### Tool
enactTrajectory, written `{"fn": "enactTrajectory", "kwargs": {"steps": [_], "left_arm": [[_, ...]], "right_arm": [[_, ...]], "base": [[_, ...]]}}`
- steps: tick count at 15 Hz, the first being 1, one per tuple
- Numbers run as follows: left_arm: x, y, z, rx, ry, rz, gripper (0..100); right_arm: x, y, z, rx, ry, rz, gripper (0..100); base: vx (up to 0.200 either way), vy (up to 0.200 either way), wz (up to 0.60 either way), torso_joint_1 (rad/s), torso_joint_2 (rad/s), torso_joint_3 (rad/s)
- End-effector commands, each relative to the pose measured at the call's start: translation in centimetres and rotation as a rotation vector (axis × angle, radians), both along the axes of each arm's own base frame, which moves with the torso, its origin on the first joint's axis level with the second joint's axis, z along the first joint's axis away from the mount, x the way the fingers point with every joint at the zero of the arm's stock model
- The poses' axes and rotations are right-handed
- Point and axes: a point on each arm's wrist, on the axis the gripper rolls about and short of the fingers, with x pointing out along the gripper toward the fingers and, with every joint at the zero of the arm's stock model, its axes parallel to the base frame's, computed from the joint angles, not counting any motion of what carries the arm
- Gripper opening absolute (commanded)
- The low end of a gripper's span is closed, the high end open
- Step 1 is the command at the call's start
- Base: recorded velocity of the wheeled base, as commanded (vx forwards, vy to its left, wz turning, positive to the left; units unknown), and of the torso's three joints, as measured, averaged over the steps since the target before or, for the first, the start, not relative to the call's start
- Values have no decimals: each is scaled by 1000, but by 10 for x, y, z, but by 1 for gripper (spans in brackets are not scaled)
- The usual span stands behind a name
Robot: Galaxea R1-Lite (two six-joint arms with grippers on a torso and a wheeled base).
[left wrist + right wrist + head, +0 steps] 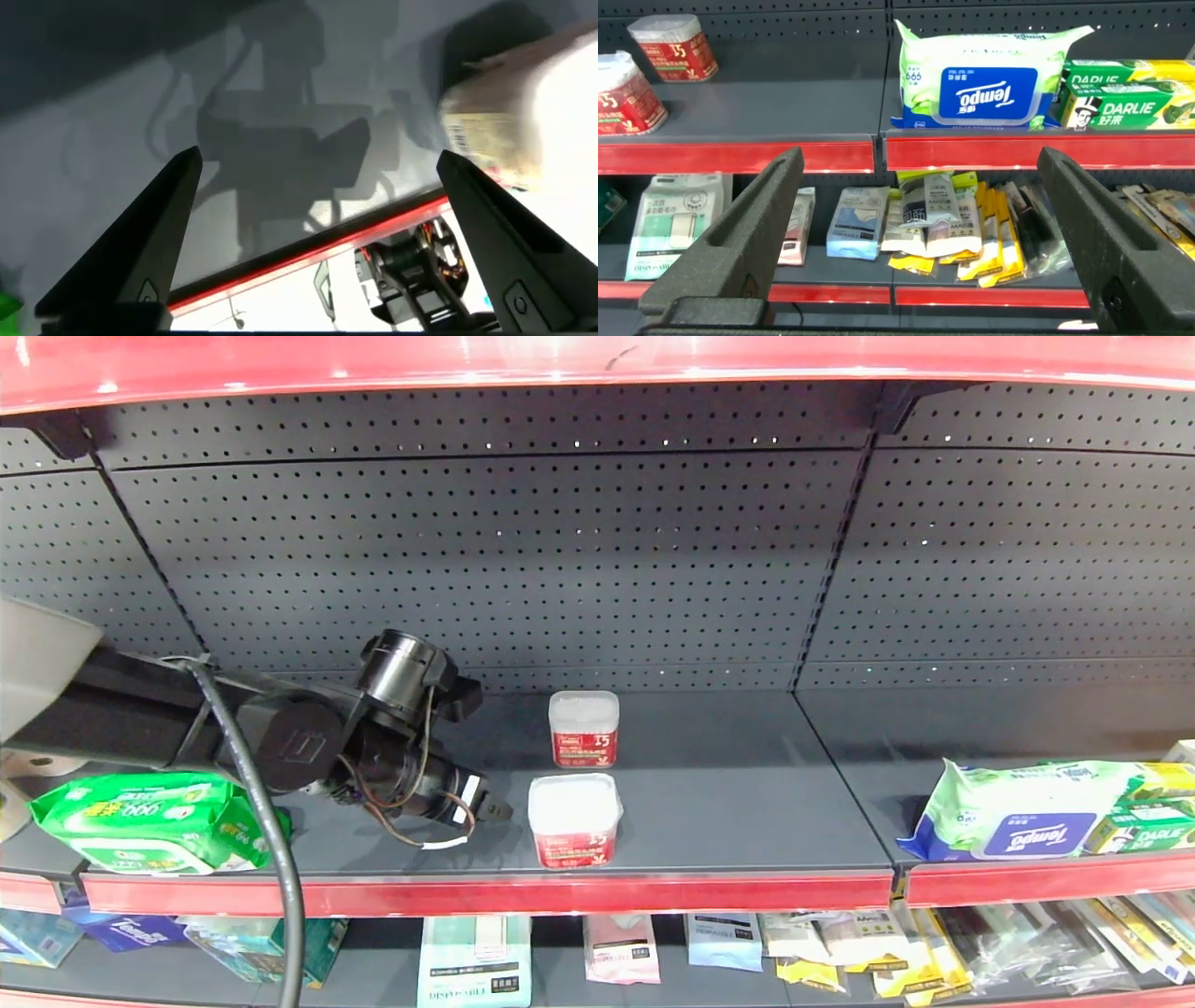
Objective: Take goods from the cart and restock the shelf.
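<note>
Left gripper (pixel 495 808) sits spread wide and empty, just beside the front tub (pixel 573 819). Looks light, stiff, smooth-sided, so pinch it across the labelled body.

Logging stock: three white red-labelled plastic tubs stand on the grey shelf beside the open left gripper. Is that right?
No, two: the front white red-labelled plastic tub and the rear tub stand on the grey shelf beside the open left gripper, as the head view shows.
</note>
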Motion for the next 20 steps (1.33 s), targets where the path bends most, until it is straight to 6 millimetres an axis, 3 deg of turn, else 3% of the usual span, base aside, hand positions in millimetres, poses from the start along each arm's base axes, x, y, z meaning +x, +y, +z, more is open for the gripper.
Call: {"fn": "enactTrajectory", "kwargs": {"steps": [1,20], "left_arm": [[1,-3,-5,7,11,-5,100],[24,-20,-11,6,-11,-16,100]], "right_arm": [[0,0,0,0,1,0,100],[0,0,0,0,1,0,100]], "base": [[0,0,0,0,0,0],[0,0,0,0,0,0]]}}
